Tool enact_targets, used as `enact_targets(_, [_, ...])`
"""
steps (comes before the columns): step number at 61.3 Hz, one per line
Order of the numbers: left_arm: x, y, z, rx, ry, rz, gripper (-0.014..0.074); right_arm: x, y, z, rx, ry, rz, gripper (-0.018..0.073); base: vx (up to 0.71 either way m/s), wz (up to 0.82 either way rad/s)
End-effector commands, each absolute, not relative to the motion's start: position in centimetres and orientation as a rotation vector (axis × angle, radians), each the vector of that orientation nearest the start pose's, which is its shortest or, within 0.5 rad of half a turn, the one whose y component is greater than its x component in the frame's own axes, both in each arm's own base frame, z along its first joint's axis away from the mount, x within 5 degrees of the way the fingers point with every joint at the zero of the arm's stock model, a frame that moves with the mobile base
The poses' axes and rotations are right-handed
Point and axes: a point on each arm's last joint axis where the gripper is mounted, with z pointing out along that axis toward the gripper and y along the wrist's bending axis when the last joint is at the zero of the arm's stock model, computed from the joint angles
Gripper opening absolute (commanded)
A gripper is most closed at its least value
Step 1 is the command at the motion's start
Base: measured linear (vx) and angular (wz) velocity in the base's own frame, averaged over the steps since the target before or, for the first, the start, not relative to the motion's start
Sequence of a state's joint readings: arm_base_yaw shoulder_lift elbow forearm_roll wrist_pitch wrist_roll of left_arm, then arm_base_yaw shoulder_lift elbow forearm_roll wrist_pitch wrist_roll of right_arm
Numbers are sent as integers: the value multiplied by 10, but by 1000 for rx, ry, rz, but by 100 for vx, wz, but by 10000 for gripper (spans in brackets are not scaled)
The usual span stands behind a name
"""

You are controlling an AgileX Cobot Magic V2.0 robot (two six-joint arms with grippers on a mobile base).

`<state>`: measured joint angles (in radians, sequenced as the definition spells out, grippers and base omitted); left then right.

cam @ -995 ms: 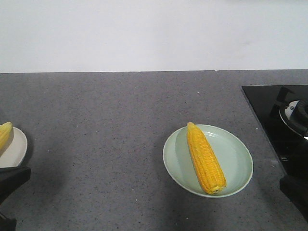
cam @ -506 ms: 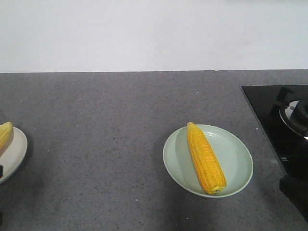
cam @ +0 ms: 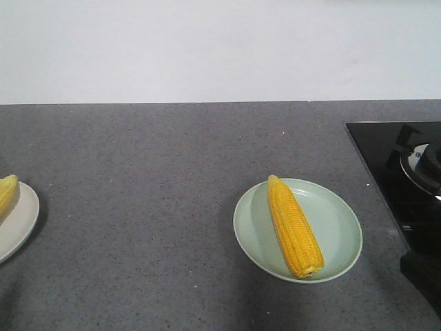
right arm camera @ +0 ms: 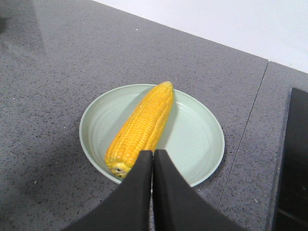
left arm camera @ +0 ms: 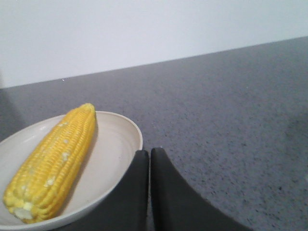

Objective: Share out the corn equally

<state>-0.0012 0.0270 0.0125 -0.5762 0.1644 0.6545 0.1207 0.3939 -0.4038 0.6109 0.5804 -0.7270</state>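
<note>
One yellow corn cob (cam: 295, 226) lies lengthwise on the pale green plate (cam: 341, 221) right of centre; it is the corn cob (right arm camera: 142, 122) on the green plate (right arm camera: 197, 134) in the right wrist view. Another corn cob (left arm camera: 53, 161) lies on a white plate (left arm camera: 113, 154); the front view shows only that cob's tip (cam: 6, 192) and the plate's edge (cam: 21, 221) at the far left. My left gripper (left arm camera: 149, 153) is shut and empty, beside the white plate's rim. My right gripper (right arm camera: 153, 154) is shut and empty, to the right of the green plate, clear of its rim.
A grey speckled countertop (cam: 151, 179) runs back to a white wall. A black glass cooktop (cam: 396, 172) with a metal burner (cam: 424, 165) sits at the right edge, close to the green plate.
The dark arm part at the lower left of the front view has withdrawn out of frame. Corn and plates have not moved.
</note>
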Motion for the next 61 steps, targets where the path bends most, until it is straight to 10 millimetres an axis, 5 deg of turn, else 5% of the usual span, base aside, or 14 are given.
enact_targets(1, [56,-2,205,60,1511,29,-7,80,37,291,-475,1832,253,-4,0,0])
enact_targets(61, [55,1,199,-43,1568,-28,-7,80,37,291,-478,1836,256,-4,0,0])
